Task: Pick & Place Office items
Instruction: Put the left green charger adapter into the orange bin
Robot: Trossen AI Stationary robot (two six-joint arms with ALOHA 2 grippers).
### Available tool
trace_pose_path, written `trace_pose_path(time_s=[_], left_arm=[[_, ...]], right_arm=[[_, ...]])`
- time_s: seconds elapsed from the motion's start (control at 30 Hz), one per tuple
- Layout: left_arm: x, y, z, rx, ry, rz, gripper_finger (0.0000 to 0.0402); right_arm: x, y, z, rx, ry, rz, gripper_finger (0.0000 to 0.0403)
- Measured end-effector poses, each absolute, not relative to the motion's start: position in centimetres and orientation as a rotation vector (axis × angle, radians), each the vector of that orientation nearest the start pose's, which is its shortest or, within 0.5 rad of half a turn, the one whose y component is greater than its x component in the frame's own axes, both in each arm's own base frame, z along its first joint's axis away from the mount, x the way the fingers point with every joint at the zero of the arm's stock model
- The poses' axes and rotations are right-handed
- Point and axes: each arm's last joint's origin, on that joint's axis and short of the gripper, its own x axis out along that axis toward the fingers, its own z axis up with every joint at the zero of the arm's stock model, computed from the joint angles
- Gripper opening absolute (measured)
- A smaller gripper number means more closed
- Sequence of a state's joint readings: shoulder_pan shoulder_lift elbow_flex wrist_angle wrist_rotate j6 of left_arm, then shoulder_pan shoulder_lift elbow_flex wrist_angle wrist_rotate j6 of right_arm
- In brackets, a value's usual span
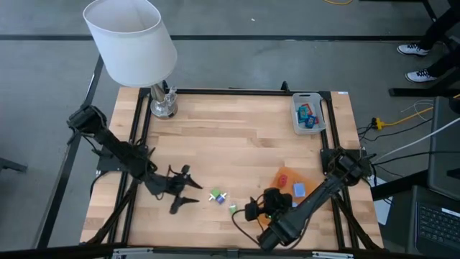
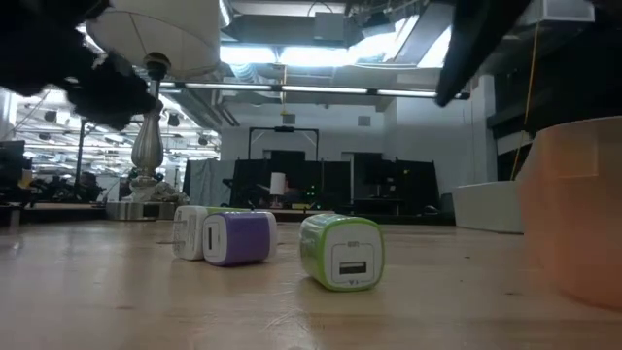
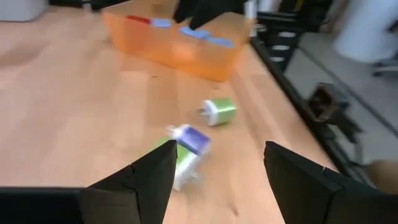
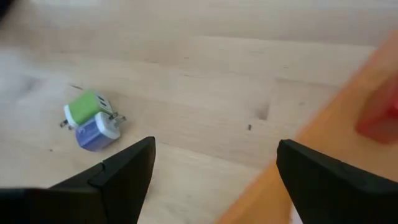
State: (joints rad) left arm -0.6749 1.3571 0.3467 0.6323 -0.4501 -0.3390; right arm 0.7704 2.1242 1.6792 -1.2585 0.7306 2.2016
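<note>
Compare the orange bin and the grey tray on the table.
The orange bin is translucent orange and sits at the table's near right by the right arm; the grey tray is opaque grey and sits at the far right corner. The bin lies skewed to the table edge; the tray is roughly square to it. Both hold small colourful items.

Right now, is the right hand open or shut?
Open: in its wrist view the right hand has both fingers wide apart, with bare table between them and nothing held.

No readable text, labels, brand names, numbers or signs in any view, small green charger on the bench [image 1: 237, 151] shows a USB port with tiny illegible markings, orange tray [image 3: 180, 43] and lamp shade [image 1: 131, 39] unmarked
</note>
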Motion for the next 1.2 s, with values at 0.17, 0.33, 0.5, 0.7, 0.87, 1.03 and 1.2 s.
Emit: trace_pose_path(time_s=[0.17,0.33,0.5,0.7,0.87,1.03,1.2], left_arm=[[20.2,-13.8,16.2,-0.098,0.401,-0.118,0.0237],[21.1,-12.7,16.2,-0.122,0.493,-0.006,0.0237],[21.7,-11.7,16.2,-0.187,0.49,0.067,0.0237],[21.7,-10.6,15.5,-0.27,0.551,0.177,0.0237],[21.6,-10.8,15.6,-0.296,0.539,0.205,0.0237],[23.3,-12.6,16.5,-0.268,0.534,0.219,0.0237],[26.5,-15.3,15.9,-0.181,0.583,0.3,0.0237]], right_arm=[[30.4,25.4,18.8,0.712,0.598,-1.034,0.0329],[30.7,25.3,19.1,0.635,0.604,-0.999,0.0329],[30.8,25.2,19.3,0.571,0.534,-0.972,0.0329],[31.0,25.3,19.3,0.578,0.5,-0.957,0.0329],[31.5,25.5,19.5,0.59,0.391,-0.919,0.0329],[31.8,25.6,19.7,0.539,0.368,-0.886,0.0329],[31.9,25.8,19.8,0.506,0.327,-0.867,0.0329]])
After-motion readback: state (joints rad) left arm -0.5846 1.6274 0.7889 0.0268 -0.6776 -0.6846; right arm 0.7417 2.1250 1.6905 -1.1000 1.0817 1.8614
